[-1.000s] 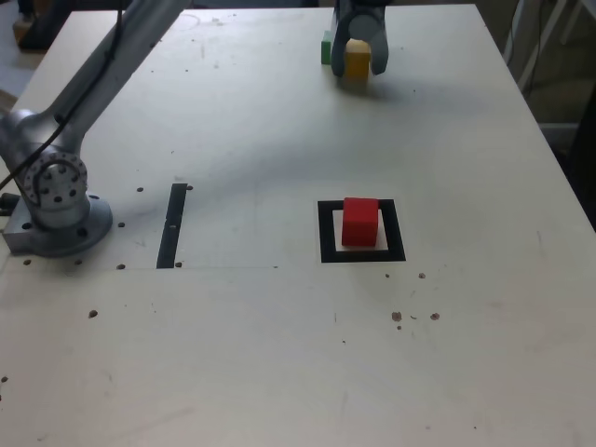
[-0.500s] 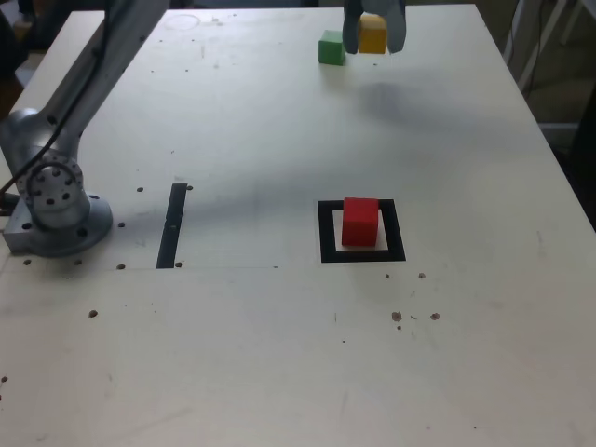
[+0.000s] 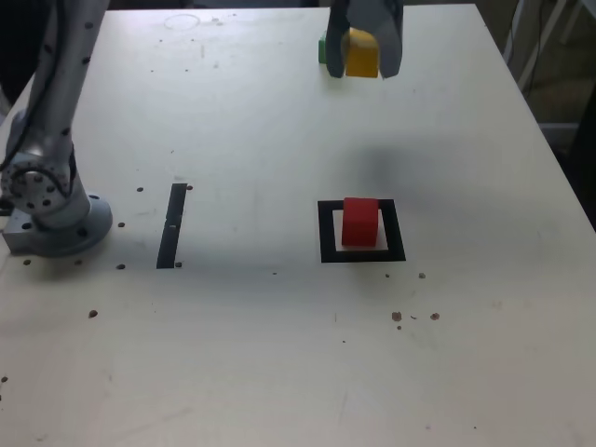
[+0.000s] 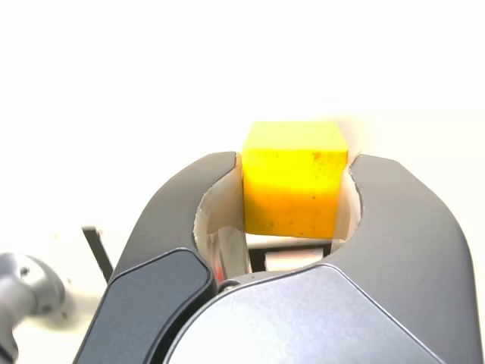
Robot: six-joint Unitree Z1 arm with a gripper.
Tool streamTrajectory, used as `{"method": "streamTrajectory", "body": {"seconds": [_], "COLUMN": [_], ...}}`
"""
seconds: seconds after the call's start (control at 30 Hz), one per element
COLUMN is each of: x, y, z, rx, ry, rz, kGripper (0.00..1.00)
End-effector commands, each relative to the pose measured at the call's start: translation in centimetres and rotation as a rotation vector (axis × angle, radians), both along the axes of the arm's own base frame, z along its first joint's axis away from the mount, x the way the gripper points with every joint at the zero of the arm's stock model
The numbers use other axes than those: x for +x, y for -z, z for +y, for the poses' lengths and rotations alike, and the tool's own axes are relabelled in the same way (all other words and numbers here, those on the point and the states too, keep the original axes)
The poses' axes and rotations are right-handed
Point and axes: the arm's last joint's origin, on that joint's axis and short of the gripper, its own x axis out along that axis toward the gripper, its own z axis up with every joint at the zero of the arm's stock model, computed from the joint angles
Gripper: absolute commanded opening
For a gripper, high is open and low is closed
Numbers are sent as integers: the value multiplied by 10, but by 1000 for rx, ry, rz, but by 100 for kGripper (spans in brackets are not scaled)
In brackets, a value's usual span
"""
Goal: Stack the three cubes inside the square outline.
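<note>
The yellow cube [image 3: 362, 54] is clamped between the fingertips of my gripper [image 3: 364, 70], raised above the table [image 3: 251, 345]. The green cube [image 3: 322, 50] sits on the table, partly hidden behind my gripper, at the exterior view's left of it. The red cube [image 3: 359, 223] rests inside the outline [image 3: 395, 233]. The black strip [image 3: 171, 226] lies between the outline and my base [image 3: 63, 233].

- Pale, speckled table [image 3: 214, 363] beneath the jaws.
- Green cube [image 3: 322, 50], partly hidden by the jaws.
- Red cube [image 3: 359, 223] in black square outline [image 3: 328, 233], nearer the exterior camera than the jaws.
- Black strip [image 3: 172, 226], exterior view's left of the jaws.
</note>
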Motion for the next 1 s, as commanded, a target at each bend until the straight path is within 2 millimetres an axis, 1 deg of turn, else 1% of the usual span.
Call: {"method": "streamTrajectory", "body": {"seconds": [0.0, 0.17, 0.27, 0.4, 0.53, 0.6, 0.7, 0.83, 0.97], "x": [-39, -50, -54, -59, -58, -56, -51, -41, -28], "y": [-9, 0, 4, 6, 7, 8, 14, 26, 38], "z": [-29, -87, -117, -149, -177, -187, -196, -200, -199], "rx": [-10, -51, -77, -103, -122, -124, -123, -111, -97], "ry": [24, 68, 91, 103, 112, 111, 100, 82, 73], "rz": [20, 27, 26, 12, -17, -25, -24, -27, -49], "kGripper": [39, 39, 39, 39, 38, 38, 38, 38, 39]}}
